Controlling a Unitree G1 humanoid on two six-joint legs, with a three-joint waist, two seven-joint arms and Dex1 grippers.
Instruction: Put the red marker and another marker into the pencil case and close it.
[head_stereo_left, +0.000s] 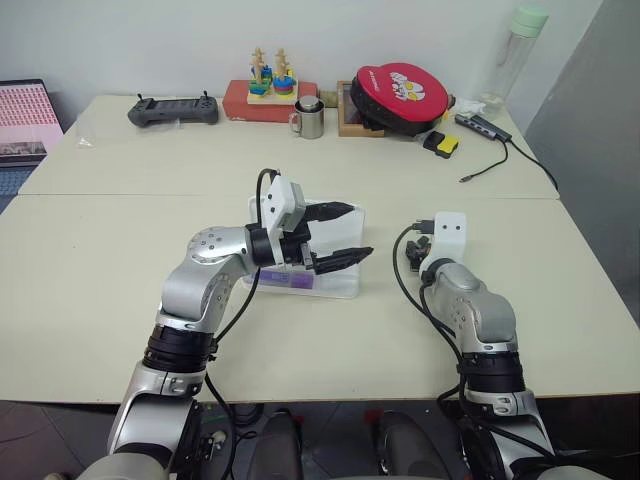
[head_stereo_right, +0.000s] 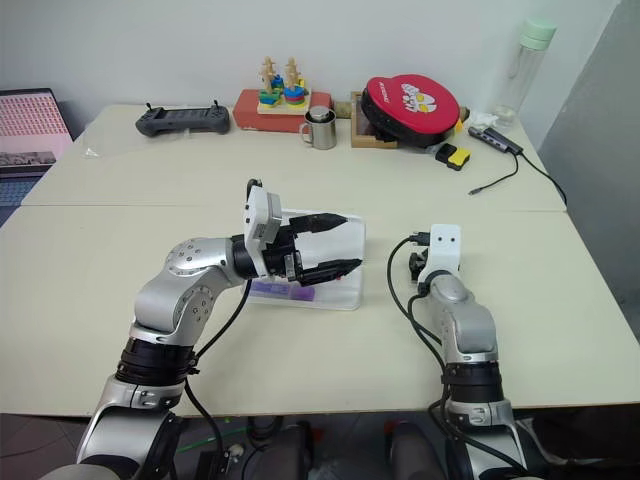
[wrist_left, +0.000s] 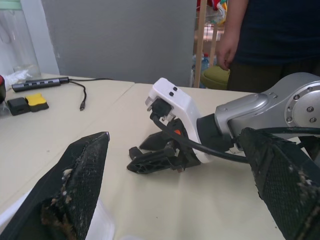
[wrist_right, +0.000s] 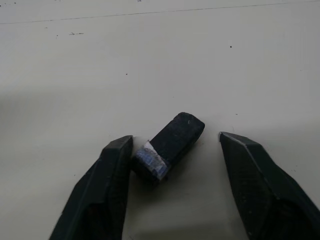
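Two hands are over the tabletop (head_stereo_left: 120, 270): the left hand (head_stereo_left: 345, 232), fingers spread wide, hovers level above the open pencil case (head_stereo_left: 340, 285), in which the lilac marker (head_stereo_left: 290, 281) lies. The right hand (wrist_right: 175, 165) is lowered to the tabletop beside the case, fingers parted around a small black cap-like piece (wrist_right: 170, 145), one finger touching it. Along the far edge stand a steel mug (head_stereo_left: 309, 119), a game controller (head_stereo_left: 173, 110) and a red round pouch (head_stereo_left: 400, 94).

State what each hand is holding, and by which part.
Nothing is held. The left hand is open above the pencil case. The right hand brackets a small black piece lying on the table, not clamped.
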